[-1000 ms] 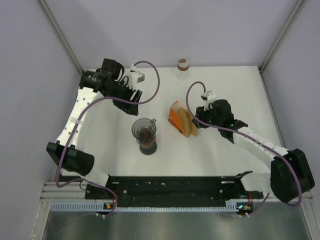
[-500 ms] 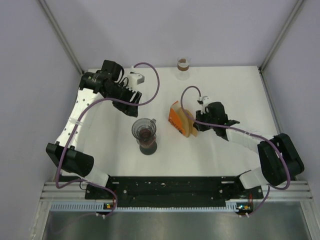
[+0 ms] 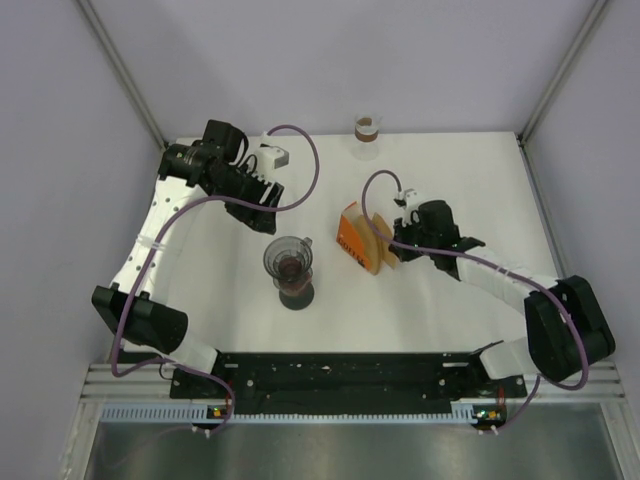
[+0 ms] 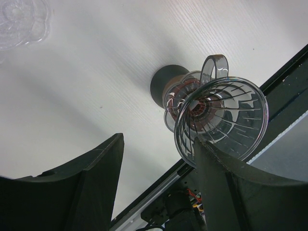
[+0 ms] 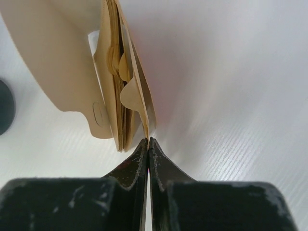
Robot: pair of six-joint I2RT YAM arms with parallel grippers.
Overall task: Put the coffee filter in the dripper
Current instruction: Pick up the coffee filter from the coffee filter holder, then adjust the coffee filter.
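The clear glass dripper [image 3: 288, 258] stands on a dark base [image 3: 297, 292] in the middle of the table. In the left wrist view the dripper [image 4: 226, 120] lies ahead and to the right of my open left gripper [image 4: 158, 142], which hovers apart from it; from above, the left gripper [image 3: 258, 200] is behind and left of the dripper. Tan coffee filters [image 3: 375, 245] stand upright in an orange holder [image 3: 349, 240]. My right gripper [image 3: 397, 245] is at their right side. Its tips [image 5: 148, 139] are shut on the lower edge of the outermost coffee filter [image 5: 139, 96].
A small glass with a brown band [image 3: 368, 130] stands at the table's back edge. A white block [image 3: 272, 152] sits near the left arm's wrist. A clear glass piece [image 4: 19, 21] shows at the top left of the left wrist view. The dark rail [image 3: 350, 370] runs along the near edge.
My right gripper has closed at the filter stack, and it has moved down a little. The left arm has not moved.
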